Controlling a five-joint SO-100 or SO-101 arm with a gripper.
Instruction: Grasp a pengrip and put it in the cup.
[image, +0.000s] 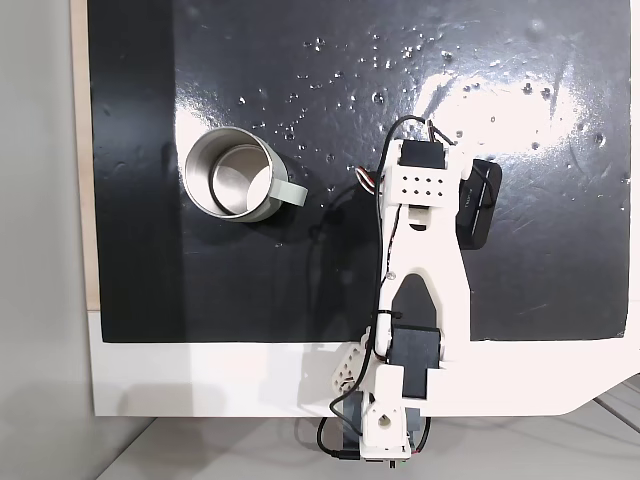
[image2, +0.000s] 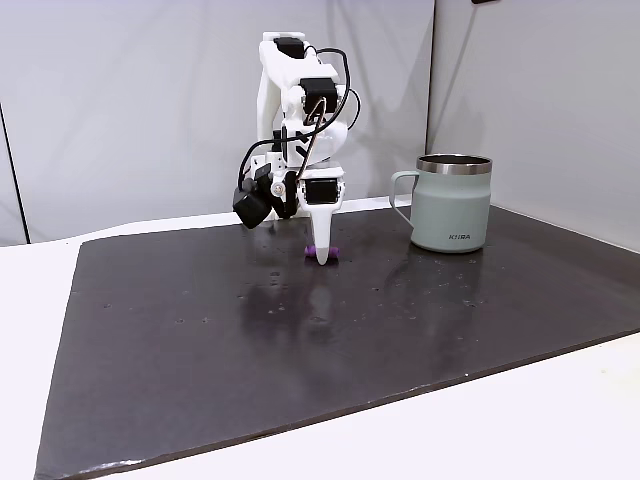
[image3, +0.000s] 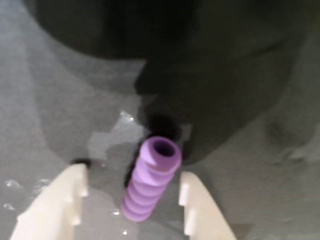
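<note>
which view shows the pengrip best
The wrist view: the purple ribbed pengrip lies large and close on the mat between the open fingers, hollow end facing up-frame. In a fixed view from the side it is a tiny purple speck behind a fingertip.

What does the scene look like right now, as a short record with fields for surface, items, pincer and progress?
surface: black mat on a white table
pen grip: purple, ribbed, lying on the mat
mug: metal, upright, nothing inside, handle on its left in a fixed view
pincer: lowered to the mat, open, one finger on each side of the pen grip
progress: pen grip not yet lifted, apart from the mug
</note>
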